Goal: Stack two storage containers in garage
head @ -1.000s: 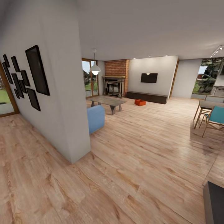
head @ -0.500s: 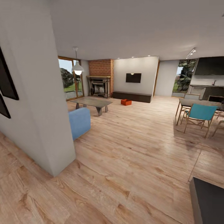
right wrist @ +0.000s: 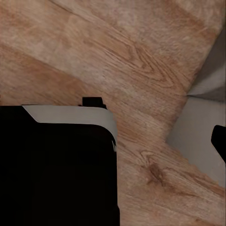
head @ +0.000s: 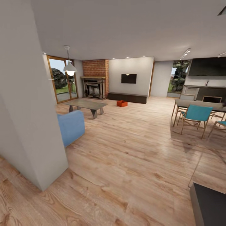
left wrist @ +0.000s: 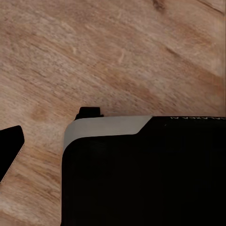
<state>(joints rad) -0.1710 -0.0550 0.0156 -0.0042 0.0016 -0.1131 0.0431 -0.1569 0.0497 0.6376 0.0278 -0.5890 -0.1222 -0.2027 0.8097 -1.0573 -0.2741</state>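
Far across the living room's wood floor, an orange-red storage container sits just before the low dark cabinet, beside the fireplace, well apart from the robot; likely awaiting pickup. Both tools are open

You have open plank floor ahead toward the orange-red container; a white wall corner and blue seat crowd your left, dining chairs your right
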